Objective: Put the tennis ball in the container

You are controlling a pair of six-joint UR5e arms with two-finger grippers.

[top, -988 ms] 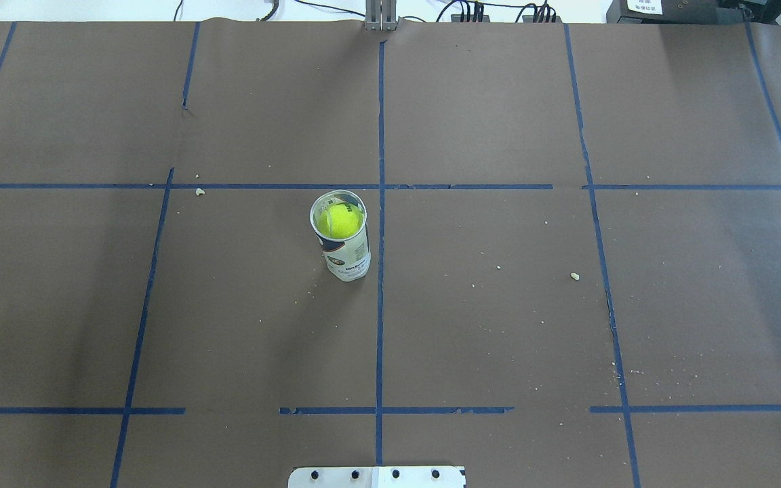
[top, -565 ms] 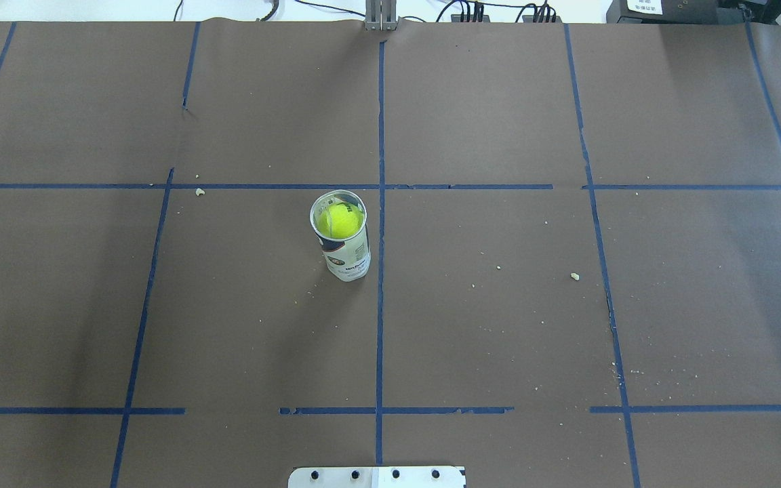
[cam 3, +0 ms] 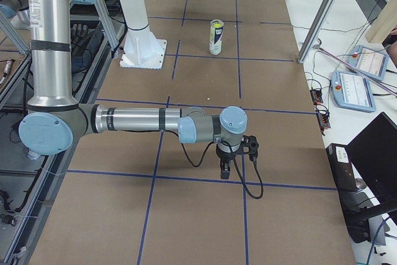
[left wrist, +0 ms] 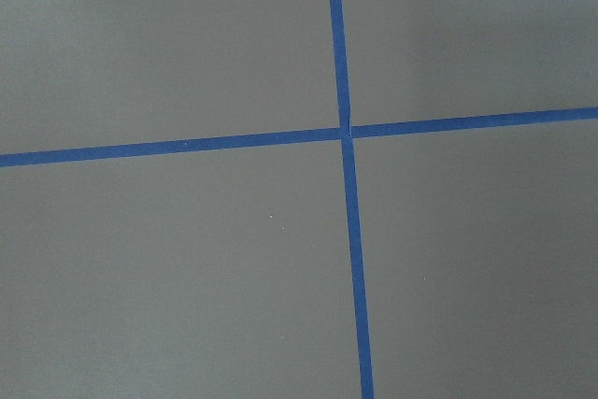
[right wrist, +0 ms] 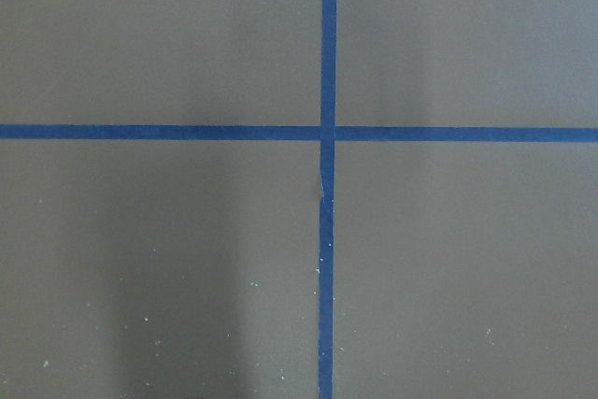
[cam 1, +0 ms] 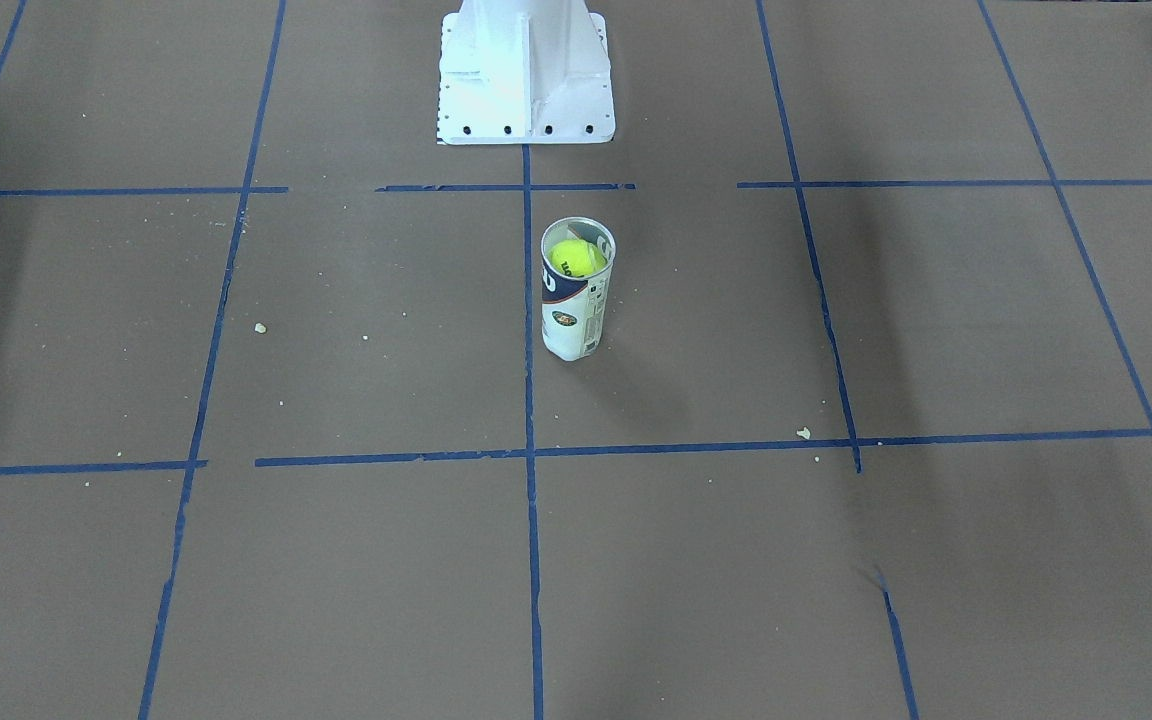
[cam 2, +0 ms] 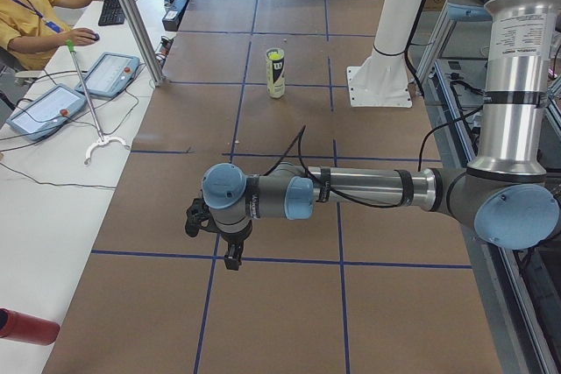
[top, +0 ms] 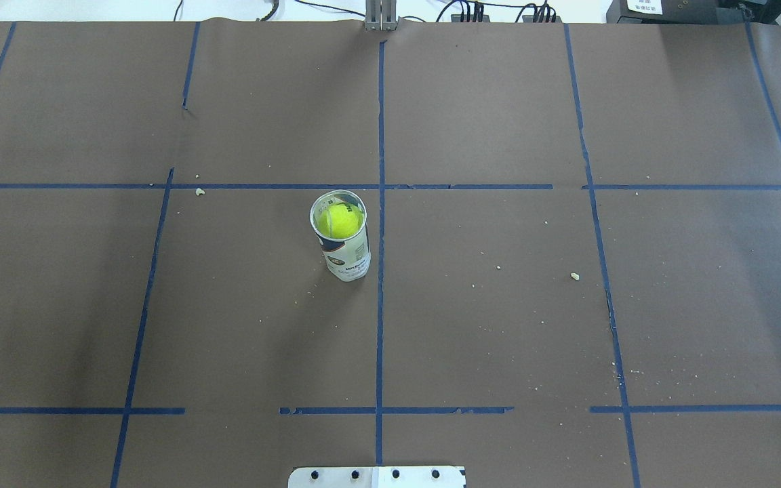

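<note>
The clear container (top: 346, 256) stands upright near the table's middle, just left of the central tape line. The tennis ball (top: 340, 220) sits inside it, near the open top. The front-facing view shows the same container (cam 1: 573, 315) and ball (cam 1: 577, 258). My left gripper (cam 2: 231, 258) hangs low over the table's left end, far from the tube, and I cannot tell if it is open or shut. My right gripper (cam 3: 224, 172) hangs likewise over the right end, its state also unclear. Both wrist views show only brown paper and blue tape.
The white robot base (cam 1: 526, 75) stands behind the tube. Crumbs (top: 574, 276) dot the brown paper. An operator (cam 2: 31, 10) sits at a side desk with tablets (cam 2: 110, 74). A red cylinder (cam 2: 26, 326) lies on that desk's near end.
</note>
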